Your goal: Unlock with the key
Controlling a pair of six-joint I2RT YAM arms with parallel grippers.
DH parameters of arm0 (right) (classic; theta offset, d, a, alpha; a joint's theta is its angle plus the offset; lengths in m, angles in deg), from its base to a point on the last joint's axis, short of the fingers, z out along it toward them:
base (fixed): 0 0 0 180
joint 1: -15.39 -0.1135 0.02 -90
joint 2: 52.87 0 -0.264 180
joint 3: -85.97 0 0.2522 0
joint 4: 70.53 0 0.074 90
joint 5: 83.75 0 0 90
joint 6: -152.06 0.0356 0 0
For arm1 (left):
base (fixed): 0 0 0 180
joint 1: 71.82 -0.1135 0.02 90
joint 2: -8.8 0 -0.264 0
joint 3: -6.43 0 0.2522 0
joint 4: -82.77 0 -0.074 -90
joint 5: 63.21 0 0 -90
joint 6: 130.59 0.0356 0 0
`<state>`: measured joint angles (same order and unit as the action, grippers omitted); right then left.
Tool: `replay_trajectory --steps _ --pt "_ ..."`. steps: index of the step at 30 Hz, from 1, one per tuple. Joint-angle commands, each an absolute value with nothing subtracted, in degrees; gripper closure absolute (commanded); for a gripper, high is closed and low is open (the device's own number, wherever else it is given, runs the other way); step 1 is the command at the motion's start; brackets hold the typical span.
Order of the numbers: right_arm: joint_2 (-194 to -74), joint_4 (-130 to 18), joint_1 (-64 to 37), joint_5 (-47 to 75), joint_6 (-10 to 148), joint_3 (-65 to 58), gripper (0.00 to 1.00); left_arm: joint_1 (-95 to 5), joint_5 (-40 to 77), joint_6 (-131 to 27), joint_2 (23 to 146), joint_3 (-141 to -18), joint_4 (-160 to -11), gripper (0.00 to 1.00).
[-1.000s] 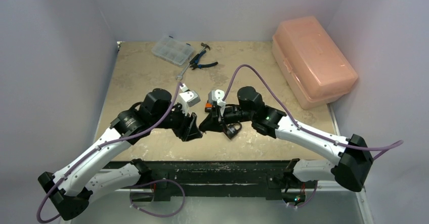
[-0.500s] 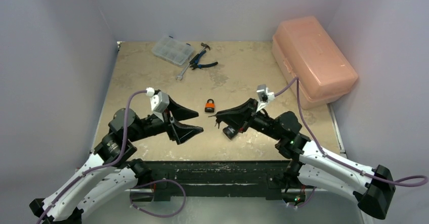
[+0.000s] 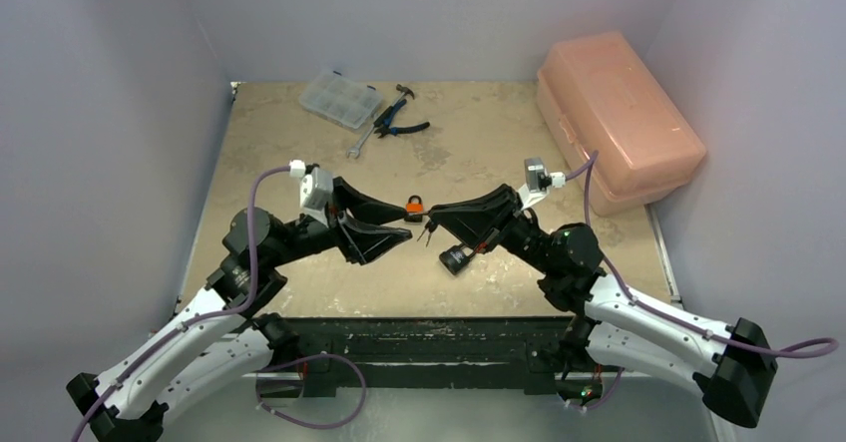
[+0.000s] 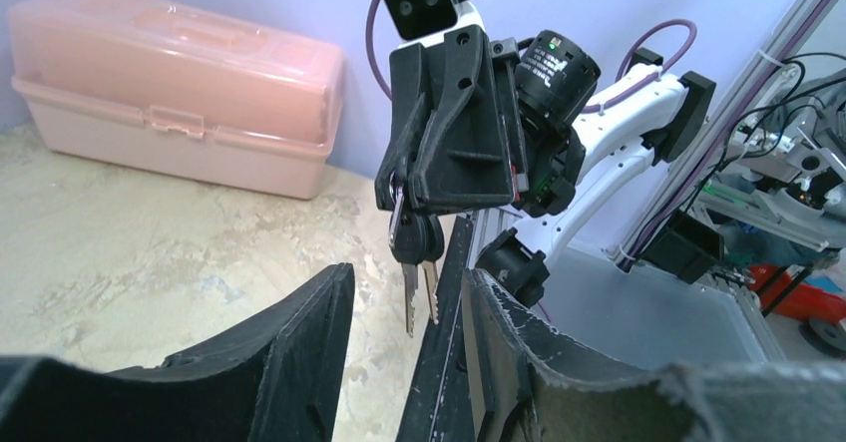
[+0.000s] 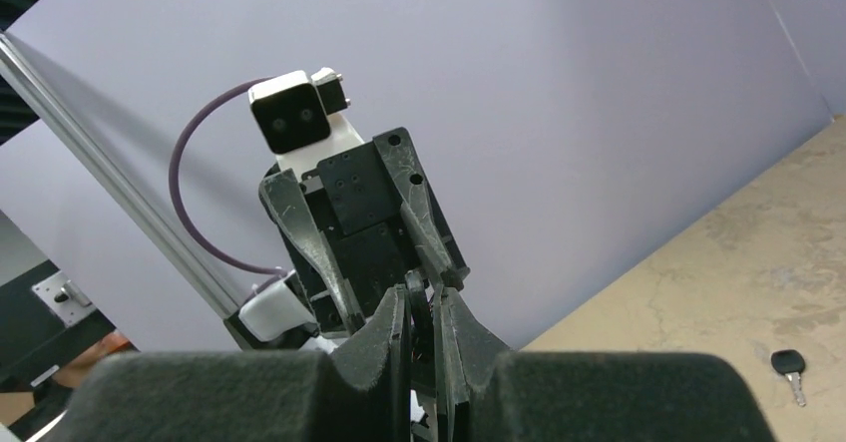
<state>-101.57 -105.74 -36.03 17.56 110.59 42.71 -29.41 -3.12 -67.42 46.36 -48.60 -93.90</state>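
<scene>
A small orange padlock (image 3: 412,206) lies on the table between the two arms; neither wrist view shows it. My right gripper (image 3: 433,224) is shut on a bunch of black-headed keys (image 4: 415,238), whose two blades hang down. The left gripper (image 4: 409,277) faces it with fingers (image 4: 309,312) open, and the key blades hang just ahead of the gap. In the top view the far left fingertip ends right beside the padlock. From the right wrist, my right gripper (image 5: 424,297) pinches the key head, with the left gripper (image 5: 364,213) straight ahead.
A pink toolbox (image 3: 619,118) fills the back right. A clear organizer box (image 3: 340,99), pliers (image 3: 399,123) and a wrench (image 3: 357,143) lie at the back. A small black item (image 3: 457,259) sits under the right gripper. A loose key (image 5: 789,365) lies on the table.
Both arms drew apart, leaving the padlock bare on the table, then came back toward each other. The left jaws opened wide and have narrowed somewhat. The right gripper kept the keys.
</scene>
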Motion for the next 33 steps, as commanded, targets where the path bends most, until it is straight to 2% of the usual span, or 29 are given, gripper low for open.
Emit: replay_trajectory --steps 1,15,19,25,26,27,29,30,31,33 --pt "-101.9 -110.9 -36.1 18.3 112.3 42.0 1.0 -29.4 -3.7 -68.6 47.5 -48.4 -101.3 0.55" --pt "-104.8 -111.7 -36.1 20.7 112.3 41.3 1.0 -29.4 -5.3 -70.0 53.1 -48.5 -109.0 0.79" --pt "-104.7 -112.1 -36.2 20.6 112.5 41.5 1.0 -29.4 -5.2 -69.6 53.1 -48.2 -108.4 1.0" --pt "-105.0 -113.4 -36.1 21.9 113.4 41.5 1.0 -29.4 -4.8 -69.0 53.0 -48.4 -106.2 1.0" --pt "-105.2 -113.2 -36.1 22.5 113.9 41.4 0.97 -29.4 -4.6 -68.9 53.0 -48.8 -105.4 1.0" --pt "-105.0 -111.8 -36.1 22.5 113.8 41.1 0.82 -29.4 -4.1 -68.5 53.0 -49.3 -104.2 1.0" --pt "-104.4 -105.9 -36.1 20.5 112.9 40.2 0.37 -29.4 -2.9 -66.4 53.3 -51.6 -98.6 1.0" --pt "-104.1 -102.8 -36.1 19.4 111.9 39.7 0.21 -29.4 -2.2 -64.8 53.5 -53.1 -94.9 1.0" --pt "-103.6 -99.8 -36.1 18.2 110.0 39.0 0.12 -29.4 -1.4 -63.3 53.8 -54.5 -91.1 1.0" --pt "-102.5 -95.0 -36.1 16.2 105.5 38.1 0.09 -29.5 0.8 -60.2 54.9 -58.0 -81.7 1.0"
